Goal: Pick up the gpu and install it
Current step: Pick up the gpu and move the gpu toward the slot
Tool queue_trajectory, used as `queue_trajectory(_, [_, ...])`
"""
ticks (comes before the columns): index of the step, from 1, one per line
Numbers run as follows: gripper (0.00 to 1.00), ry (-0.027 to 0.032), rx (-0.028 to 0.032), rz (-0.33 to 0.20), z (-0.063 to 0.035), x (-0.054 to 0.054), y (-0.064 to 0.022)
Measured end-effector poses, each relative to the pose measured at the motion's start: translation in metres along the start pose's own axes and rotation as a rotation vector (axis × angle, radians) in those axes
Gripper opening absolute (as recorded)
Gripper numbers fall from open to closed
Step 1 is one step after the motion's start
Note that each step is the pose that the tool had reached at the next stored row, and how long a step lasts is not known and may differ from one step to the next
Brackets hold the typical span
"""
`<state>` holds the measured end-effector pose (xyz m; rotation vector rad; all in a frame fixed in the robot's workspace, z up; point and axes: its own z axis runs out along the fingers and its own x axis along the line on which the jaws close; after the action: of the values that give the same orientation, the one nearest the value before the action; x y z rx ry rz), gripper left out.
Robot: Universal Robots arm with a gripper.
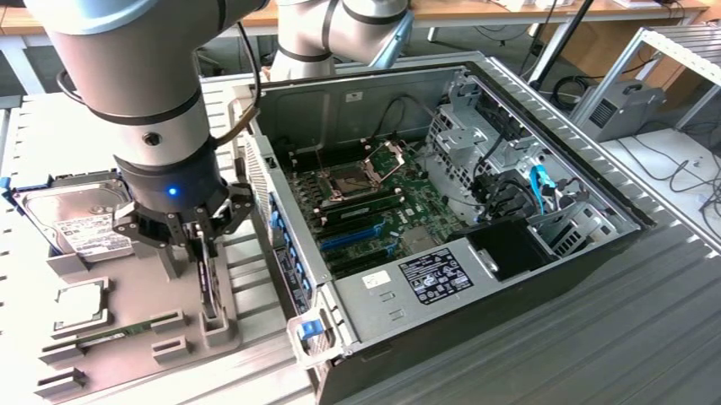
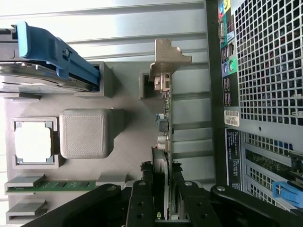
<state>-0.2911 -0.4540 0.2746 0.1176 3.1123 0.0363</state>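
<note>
On the grey tray (image 2: pixel 132 142), the half-closed end effector (image 2: pixel 162 175) straddles the gpu (image 2: pixel 163 127).

The gpu (image 2: pixel 164 124) has an end bracket (image 2: pixel 168 56) of pale, dull metal. The fixture (image 1: pixel 113 363) at the exterior view's lower left is matt, finely textured grey plastic. The computer case (image 1: pixel 372 93) is bare satin sheet metal, and the hard drive (image 1: pixel 79 211) has a shiny lid.

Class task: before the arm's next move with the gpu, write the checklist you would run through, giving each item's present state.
1. Gripper lined up over the gpu: ok.
2. gpu standing on edge in its grey holder: ok.
3. Firm hold on the gpu: cannot tell.
4. Computer case side panel off: ok.
5. Blue slots inside it free: ok.
</note>
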Motion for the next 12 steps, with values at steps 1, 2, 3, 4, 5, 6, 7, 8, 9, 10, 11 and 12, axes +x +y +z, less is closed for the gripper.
queue_trajectory(1, [0.26, 0.0000, -0.0001, 0.000, -0.0005, 0.0000, 0.0000])
queue_trajectory(2, [0.26, 0.0000, 0.0000, 0.000, -0.0010, 0.0000, 0.0000])
queue_trajectory(3, [0.26, 0.0000, 0.0000, 0.000, -0.0015, 0.0000, 0.0000])
queue_trajectory(4, [0.26, 0.0001, 0.0001, 0.000, -0.0021, 0.0000, 0.0000])
queue_trajectory(5, [0.26, 0.0000, 0.0000, 0.000, -0.0025, -0.0001, 0.0001])
queue_trajectory(6, [0.26, -0.0001, 0.0000, 0.000, -0.0029, -0.0001, 0.0001])
queue_trajectory(7, [0.26, 0.0000, 0.0000, 0.000, -0.0034, -0.0001, 0.0001])
queue_trajectory(8, [0.26, 0.0000, 0.0000, 0.000, -0.0040, -0.0001, 0.0001])
queue_trajectory(9, [0.26, 0.0000, 0.0000, 0.000, -0.0045, -0.0001, 0.0001])
queue_trajectory(10, [0.26, 0.0000, 0.0000, 0.000, -0.0052, -0.0001, 0.0001])
queue_trajectory(11, [0.26, 0.0000, 0.0000, 0.000, -0.0057, -0.0001, 0.0001])
queue_trajectory(12, [0.26, 0.0000, -0.0001, 0.000, -0.0062, -0.0002, 0.0002])
